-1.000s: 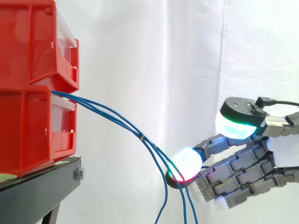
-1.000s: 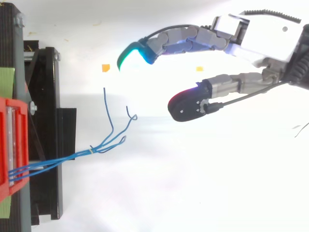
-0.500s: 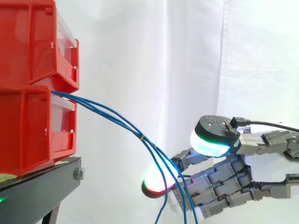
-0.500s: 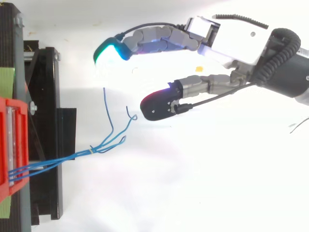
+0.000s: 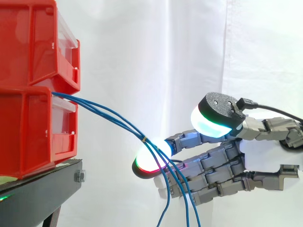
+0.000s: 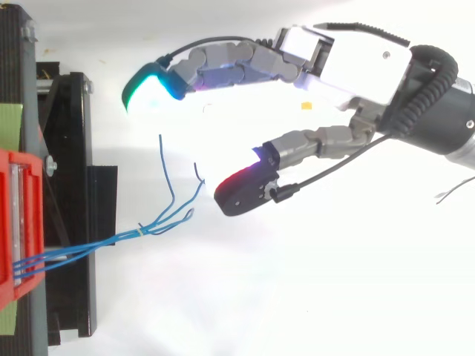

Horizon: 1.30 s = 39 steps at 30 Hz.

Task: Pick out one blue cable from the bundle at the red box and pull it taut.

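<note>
Black stand (image 5: 45, 182) is sitting low in the side view, with a silver bolt (image 5: 79, 176) sticking out at its front corner. White curtain (image 5: 156, 56) is hanging behind the stand as the backdrop. From above, a green patch (image 6: 9, 126) is lying on the stand's top by its outer edge. A small yellow scrap (image 6: 306, 106) is lying on the white floor (image 6: 223, 297), well apart from the stand.

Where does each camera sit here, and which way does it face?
Side view: beside the work at its height, looking level across the red bins and blue cables; the hand enters from the right.
Top view: above, looking down; hand and wrist enter from the right.
Shared: bins, cables, black stand, open hand.
</note>
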Motion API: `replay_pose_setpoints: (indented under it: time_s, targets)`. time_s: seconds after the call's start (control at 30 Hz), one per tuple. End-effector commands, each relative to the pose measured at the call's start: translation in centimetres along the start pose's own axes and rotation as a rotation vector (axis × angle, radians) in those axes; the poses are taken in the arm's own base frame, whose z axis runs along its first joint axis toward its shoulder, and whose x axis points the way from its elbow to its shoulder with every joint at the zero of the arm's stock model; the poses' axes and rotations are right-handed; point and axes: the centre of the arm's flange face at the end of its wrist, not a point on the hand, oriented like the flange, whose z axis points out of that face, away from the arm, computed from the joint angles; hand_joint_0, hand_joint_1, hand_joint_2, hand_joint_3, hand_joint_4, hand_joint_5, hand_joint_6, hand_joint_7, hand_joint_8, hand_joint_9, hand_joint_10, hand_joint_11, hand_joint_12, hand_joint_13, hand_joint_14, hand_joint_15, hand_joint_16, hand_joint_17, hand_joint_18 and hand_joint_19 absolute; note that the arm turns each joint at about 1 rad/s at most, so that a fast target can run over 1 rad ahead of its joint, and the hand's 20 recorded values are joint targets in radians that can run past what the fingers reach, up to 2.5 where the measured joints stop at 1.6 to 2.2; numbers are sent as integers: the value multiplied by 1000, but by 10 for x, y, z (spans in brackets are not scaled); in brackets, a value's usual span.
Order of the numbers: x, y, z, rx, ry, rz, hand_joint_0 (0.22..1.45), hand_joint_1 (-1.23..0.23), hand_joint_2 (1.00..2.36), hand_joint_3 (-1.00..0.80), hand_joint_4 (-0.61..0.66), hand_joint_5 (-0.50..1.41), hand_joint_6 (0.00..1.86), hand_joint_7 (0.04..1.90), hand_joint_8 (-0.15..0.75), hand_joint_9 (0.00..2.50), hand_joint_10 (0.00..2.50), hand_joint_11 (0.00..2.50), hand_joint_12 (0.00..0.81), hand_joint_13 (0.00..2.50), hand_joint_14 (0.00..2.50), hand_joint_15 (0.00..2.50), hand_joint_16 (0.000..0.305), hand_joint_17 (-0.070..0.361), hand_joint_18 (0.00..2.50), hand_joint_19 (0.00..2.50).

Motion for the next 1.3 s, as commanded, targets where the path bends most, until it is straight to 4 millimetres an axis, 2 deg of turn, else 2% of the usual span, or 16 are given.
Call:
replay_pose_setpoints:
  time_s: [0.0,0.03,0.17,0.33,0.5,1.27]
  targets:
    - [8,-10,3,-15,21,5,388,-723,1000,-500,197,-202,502,682,264,529,6,144,331,437,0,14,49,111,297,320]
    - [12,-15,4,-18,27,7,397,-719,1000,-500,197,-200,502,685,261,527,5,144,326,442,0,17,49,109,300,321]
    - [24,-14,7,-49,50,36,420,-692,1000,-500,191,-195,502,695,257,536,7,161,319,453,0,36,46,103,302,343]
    - [39,-3,11,-77,67,55,434,-677,1000,-500,192,-190,502,709,251,559,7,181,316,468,1,54,45,101,305,364]
    - [55,-25,15,-55,91,102,448,-662,1000,-500,197,-182,502,723,253,586,7,191,312,487,3,71,44,99,318,393]
    - [56,-24,20,-78,136,176,496,-628,1000,-500,203,-153,503,815,253,695,11,278,305,599,7,174,44,98,401,482]
